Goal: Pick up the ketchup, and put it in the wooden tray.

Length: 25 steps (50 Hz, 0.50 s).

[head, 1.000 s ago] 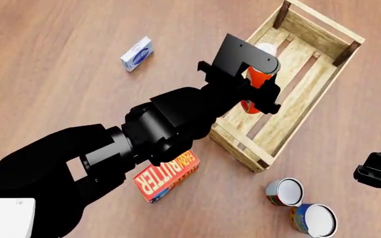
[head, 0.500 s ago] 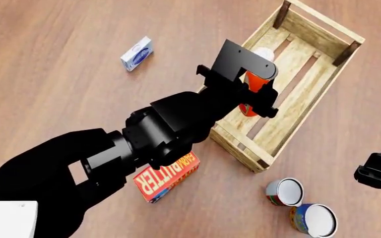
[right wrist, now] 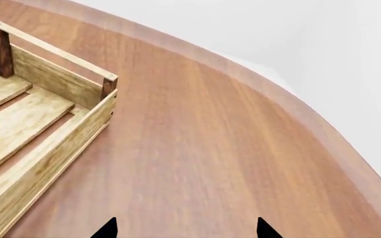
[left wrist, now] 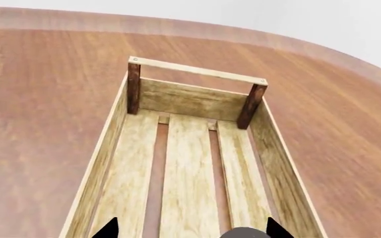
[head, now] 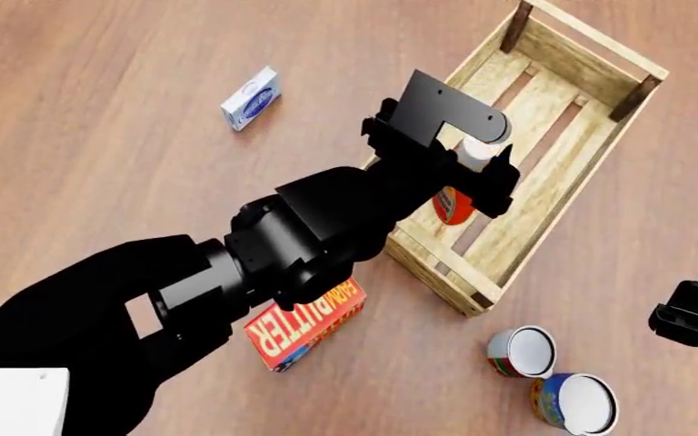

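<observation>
The left arm reaches forward and to the right over the table [head: 106,82], and its left gripper [head: 476,168] hangs above the near part of the wooden tray [head: 592,54] with its fingers apart, gripping nothing. One ketchup [head: 453,204] stands inside the tray, just under that gripper. From left to right lie one small white-blue box [head: 251,97], one butter box [head: 306,322], one tray and two cans [head: 522,351]. The right gripper [right wrist: 185,230] is low at the right side, fingertips apart, near the table.
</observation>
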Motion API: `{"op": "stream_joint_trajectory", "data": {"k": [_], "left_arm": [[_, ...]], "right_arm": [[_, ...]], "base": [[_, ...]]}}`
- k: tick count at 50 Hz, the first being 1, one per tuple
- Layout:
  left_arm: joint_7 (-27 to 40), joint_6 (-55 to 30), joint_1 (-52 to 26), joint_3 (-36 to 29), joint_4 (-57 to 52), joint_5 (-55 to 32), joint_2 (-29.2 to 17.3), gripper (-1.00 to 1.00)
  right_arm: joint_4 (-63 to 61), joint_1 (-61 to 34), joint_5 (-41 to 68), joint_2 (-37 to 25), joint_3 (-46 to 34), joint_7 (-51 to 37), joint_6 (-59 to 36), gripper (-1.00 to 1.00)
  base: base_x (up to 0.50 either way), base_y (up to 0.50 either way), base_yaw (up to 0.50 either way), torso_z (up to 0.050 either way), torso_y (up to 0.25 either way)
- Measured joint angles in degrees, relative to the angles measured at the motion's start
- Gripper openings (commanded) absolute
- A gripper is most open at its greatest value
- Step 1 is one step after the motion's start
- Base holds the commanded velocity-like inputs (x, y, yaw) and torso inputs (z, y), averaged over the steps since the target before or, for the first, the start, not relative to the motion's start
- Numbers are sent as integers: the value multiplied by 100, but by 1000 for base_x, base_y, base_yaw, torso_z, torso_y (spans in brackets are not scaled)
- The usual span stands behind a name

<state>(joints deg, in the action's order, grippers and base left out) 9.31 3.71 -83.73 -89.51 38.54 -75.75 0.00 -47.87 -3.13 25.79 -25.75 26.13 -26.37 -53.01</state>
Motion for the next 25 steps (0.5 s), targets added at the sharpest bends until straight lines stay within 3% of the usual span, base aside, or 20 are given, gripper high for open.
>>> {"op": "stream_joint_trajectory", "data": {"k": [25], "left_arm": [[-23,-22,5,17,5,22,0,100]], "right_arm": [[14,24,15,-24,-18,-16,69,100]], "base": [[0,0,0,0,0]]}}
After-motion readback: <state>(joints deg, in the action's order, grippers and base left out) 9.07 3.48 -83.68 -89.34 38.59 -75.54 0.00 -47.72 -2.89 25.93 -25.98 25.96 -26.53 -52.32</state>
